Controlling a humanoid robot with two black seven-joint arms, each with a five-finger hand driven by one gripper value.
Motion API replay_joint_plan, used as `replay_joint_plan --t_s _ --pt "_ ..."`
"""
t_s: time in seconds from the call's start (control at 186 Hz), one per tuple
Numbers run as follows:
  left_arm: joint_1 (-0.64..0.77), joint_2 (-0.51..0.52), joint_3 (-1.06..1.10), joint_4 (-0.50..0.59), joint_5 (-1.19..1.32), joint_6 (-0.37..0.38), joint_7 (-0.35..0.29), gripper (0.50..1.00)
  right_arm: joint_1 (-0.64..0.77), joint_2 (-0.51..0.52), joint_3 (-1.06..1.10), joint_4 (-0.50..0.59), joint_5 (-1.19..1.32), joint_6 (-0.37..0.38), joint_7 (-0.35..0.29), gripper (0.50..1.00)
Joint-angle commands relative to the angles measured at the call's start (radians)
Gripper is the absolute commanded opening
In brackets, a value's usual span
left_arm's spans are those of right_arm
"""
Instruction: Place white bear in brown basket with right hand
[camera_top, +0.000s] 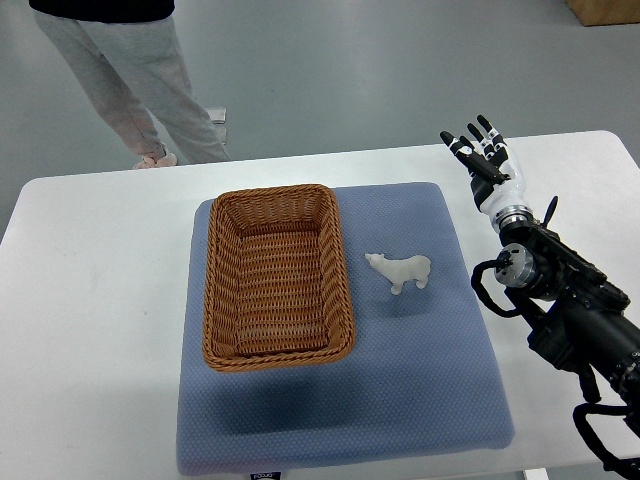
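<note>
A small white bear (402, 270) stands on the blue mat (420, 380), just right of the brown wicker basket (213, 300). The basket is rectangular and holds nothing. My right hand (479, 147) is raised over the white table at the far right, beyond the mat's back right corner, well away from the bear. Its fingers are spread and it holds nothing. My right arm (560, 300) runs down to the lower right corner. My left arm is out of view.
The white table (90, 300) carries the mat in its middle. A person in grey trousers (130, 80) stands on the floor behind the table's far left edge.
</note>
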Motion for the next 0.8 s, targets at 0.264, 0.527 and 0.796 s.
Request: replay_joint_plan --t_s 0.264,0.527,0.796 --pt "0.000 0.000 -0.002 -0.002 0.000 0.003 0.013 1.000 0.000 0.000 0.000 0.000 0.000 -0.001 0.000 0.921" --pt "-0.011 0.000 -0.005 0.032 0.002 0.005 0.012 1.000 0.000 0.000 0.000 0.001 0.000 0.001 0.000 0.921" --pt "-0.006 0.000 -0.008 0.023 0.002 0.003 0.012 1.000 0.000 -0.001 0.000 0.000 0.000 -0.001 0.000 0.921"
